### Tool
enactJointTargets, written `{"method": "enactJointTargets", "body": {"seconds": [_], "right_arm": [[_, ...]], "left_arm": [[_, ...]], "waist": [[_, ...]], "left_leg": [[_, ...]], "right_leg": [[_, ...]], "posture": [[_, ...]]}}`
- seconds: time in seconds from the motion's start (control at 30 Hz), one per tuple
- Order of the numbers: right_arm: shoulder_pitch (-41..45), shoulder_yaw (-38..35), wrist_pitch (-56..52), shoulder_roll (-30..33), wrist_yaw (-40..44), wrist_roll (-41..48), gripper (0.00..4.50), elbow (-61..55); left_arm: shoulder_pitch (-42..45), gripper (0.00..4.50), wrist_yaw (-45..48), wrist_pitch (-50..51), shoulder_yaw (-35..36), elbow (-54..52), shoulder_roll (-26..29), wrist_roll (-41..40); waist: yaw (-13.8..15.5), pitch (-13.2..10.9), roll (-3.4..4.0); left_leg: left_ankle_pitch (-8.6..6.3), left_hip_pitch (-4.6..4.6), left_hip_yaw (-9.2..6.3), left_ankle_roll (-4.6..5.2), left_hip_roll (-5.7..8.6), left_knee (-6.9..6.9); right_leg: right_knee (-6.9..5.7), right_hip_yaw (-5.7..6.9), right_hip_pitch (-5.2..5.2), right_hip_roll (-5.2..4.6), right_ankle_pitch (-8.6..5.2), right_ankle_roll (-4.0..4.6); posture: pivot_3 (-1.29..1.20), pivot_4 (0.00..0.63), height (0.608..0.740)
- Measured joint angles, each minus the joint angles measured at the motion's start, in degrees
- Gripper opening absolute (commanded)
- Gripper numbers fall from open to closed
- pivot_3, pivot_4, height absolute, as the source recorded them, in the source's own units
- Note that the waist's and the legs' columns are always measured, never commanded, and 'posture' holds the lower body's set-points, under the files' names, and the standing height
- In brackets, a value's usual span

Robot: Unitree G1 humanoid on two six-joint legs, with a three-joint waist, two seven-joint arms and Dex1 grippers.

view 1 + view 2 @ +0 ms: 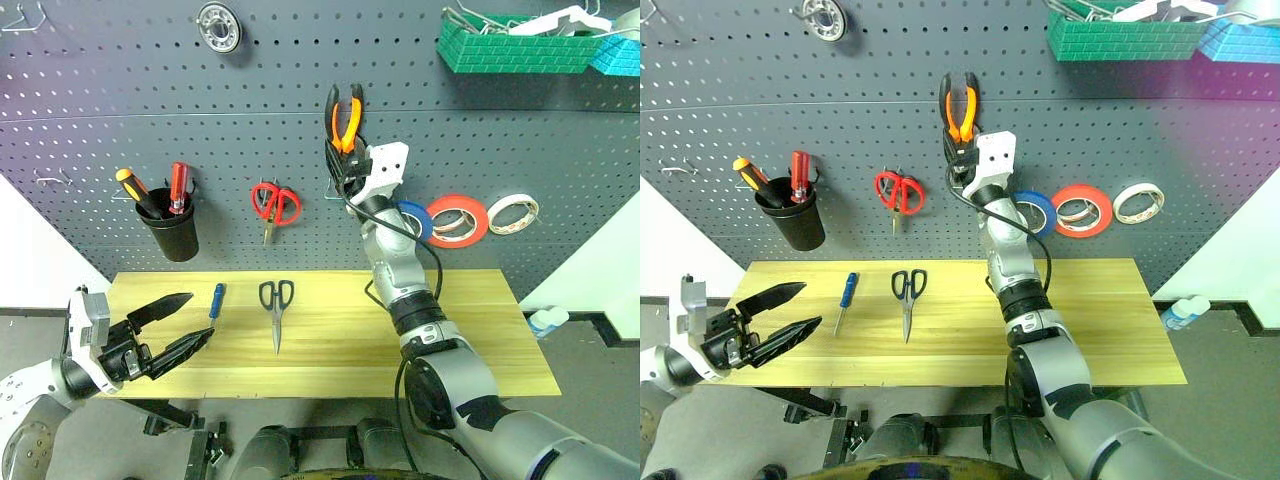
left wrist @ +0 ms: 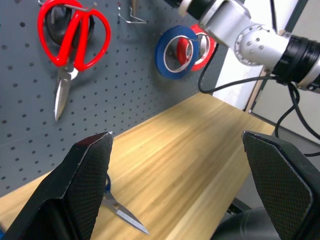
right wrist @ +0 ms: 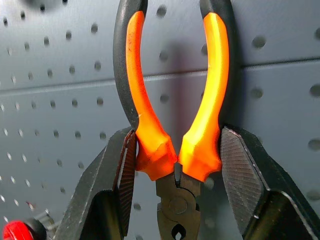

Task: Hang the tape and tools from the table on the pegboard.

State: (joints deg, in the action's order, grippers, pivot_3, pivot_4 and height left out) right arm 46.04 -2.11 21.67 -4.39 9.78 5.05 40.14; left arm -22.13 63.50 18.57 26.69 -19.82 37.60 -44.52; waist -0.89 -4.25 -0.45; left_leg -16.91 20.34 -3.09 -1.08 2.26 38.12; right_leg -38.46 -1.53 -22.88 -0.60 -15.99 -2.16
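Observation:
My right gripper [image 3: 177, 172] is shut on the orange-and-black pliers [image 1: 345, 118], pressing both handles just above the joint. It holds them handles-up against the dark grey pegboard [image 1: 250, 120]; whether they hang on a hook I cannot tell. The blue tape [image 1: 1037, 212] hangs on the board beside that arm, partly hidden by it. On the wood table [image 1: 480, 330] lie the black-handled scissors [image 1: 276, 303] and the slim blue-handled screwdriver [image 1: 216, 300]. At the table's left front corner my left gripper [image 1: 178, 322] stands wide open and empty, pointing toward the screwdriver.
Also on the board: red scissors [image 1: 275, 205], a black cup [image 1: 170, 232] with orange and red screwdrivers, a red tape roll [image 1: 460, 222], a cream roll [image 1: 513, 212], green basket [image 1: 515, 48] at the upper right. A bottle [image 1: 548, 320] stands off the table's right end.

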Motion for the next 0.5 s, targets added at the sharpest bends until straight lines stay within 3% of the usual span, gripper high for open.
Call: {"method": "enactJointTargets", "body": {"seconds": [0.5], "right_arm": [[-5.8,2.5,1.0,-0.3,-4.7,-4.4,2.10,0.6]], "left_arm": [[-8.9,4.35,-1.5,5.1,5.9,-8.7,1.0,-4.6]], "waist": [[0.2,-0.7,0.29]], "left_leg": [[0.00,0.01,-0.02,0.02,-0.01,-0.02]], "right_leg": [[0.11,0.01,0.05,-0.01,-0.13,0.19]], "posture": [[0.11,0.072,0.730]]}}
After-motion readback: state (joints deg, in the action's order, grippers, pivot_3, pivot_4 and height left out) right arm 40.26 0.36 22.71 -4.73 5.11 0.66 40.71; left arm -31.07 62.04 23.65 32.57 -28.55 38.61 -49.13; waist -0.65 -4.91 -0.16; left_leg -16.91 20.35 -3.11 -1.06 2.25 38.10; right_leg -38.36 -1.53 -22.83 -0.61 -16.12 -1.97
